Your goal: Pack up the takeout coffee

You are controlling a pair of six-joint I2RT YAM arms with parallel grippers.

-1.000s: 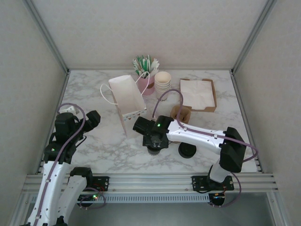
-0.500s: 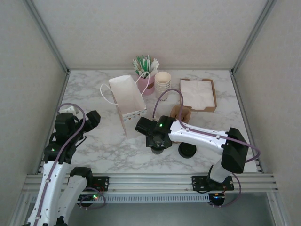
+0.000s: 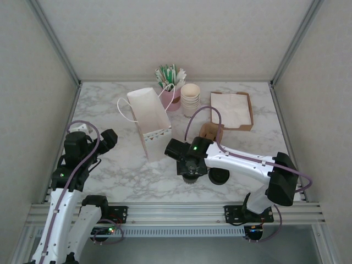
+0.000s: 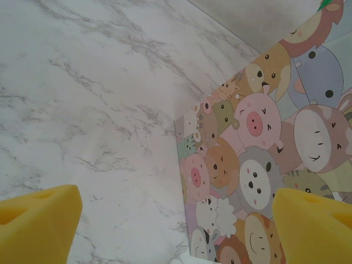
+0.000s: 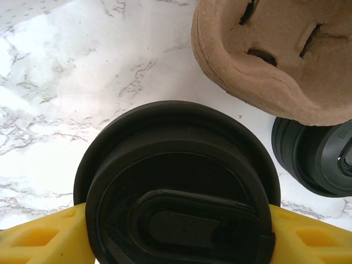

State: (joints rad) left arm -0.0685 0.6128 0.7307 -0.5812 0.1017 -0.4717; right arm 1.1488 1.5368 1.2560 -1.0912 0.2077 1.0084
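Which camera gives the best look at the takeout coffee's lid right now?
The right wrist view: the takeout coffee shows its black lid large and sharp between the yellow fingers of the right gripper. In the top external view, that arm covers nearly all of it.

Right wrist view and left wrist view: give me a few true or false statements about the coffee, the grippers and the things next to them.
1. The right gripper is closed on the takeout coffee at its lid. True.
2. The left gripper holds the paper bag. False: it is open with nothing between its fingers.
3. The takeout coffee sits in the pulp cup carrier. False: it is outside, beside the carrier.
4. Another cup with a black lid stands by the carrier. True.
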